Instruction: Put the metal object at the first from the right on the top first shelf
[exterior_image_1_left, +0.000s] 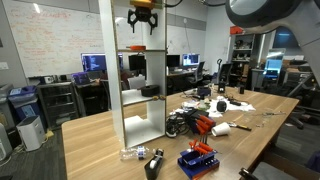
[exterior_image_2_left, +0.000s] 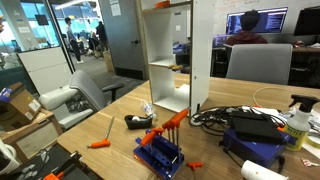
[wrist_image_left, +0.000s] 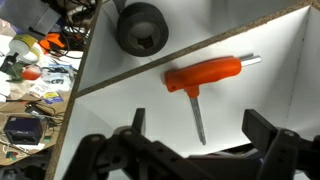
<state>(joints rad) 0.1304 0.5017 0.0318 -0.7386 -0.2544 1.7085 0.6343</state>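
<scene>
Hand (wrist_image_left: 198, 150) hovering spread over the orange T-handle tool (wrist_image_left: 205, 75) on the top shelf board (wrist_image_left: 270, 60).
The tool is lying flat on the white board, its metal shaft pointing toward the hand, whose fingers are standing wide apart and gripping nothing. A dark tape roll (wrist_image_left: 140, 28) is sitting on a lower level.

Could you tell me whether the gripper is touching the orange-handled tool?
Apart: the wrist view shows bare shelf board between the tool and the open gripper.

A whiteboard (exterior_image_1_left: 55, 45) is hanging beyond the far edge of the wooden counter (exterior_image_1_left: 100, 145); a grey office chair (exterior_image_2_left: 85, 95) is standing near its corner.
</scene>
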